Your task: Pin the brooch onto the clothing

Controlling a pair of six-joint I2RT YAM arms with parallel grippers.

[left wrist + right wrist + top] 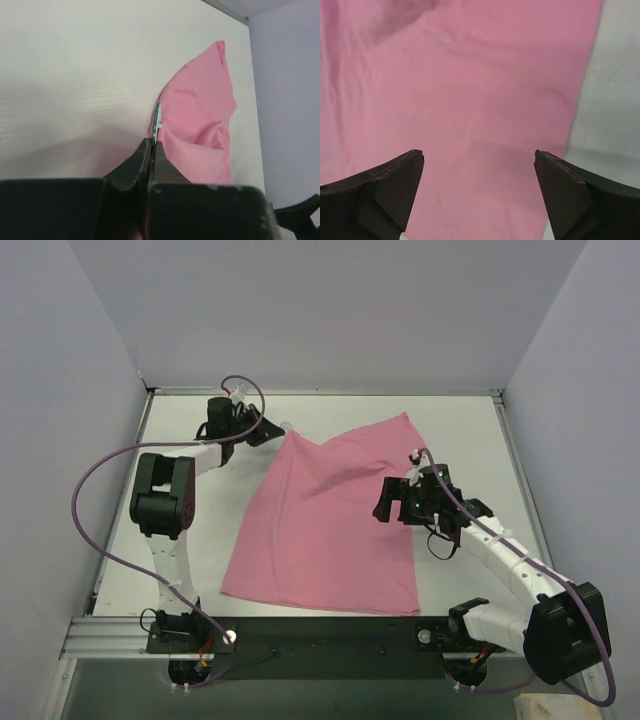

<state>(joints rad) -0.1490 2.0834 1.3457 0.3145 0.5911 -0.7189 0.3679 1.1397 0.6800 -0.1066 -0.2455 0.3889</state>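
Note:
The pink T-shirt [325, 520] lies spread across the middle of the white table. My left gripper [268, 430] is at the shirt's far left corner, shut on the brooch [157, 120], which shows edge-on as a thin greenish disc sticking out of the closed tips, right at the edge of the pink T-shirt [200, 130]. My right gripper [385, 502] hovers over the shirt's right part, open and empty, with pink T-shirt fabric [470, 100] between its fingers [395, 185].
White table [180, 440] with grey walls on three sides. A metal rail [120, 635] runs along the near edge by the arm bases. Purple cables loop from both arms.

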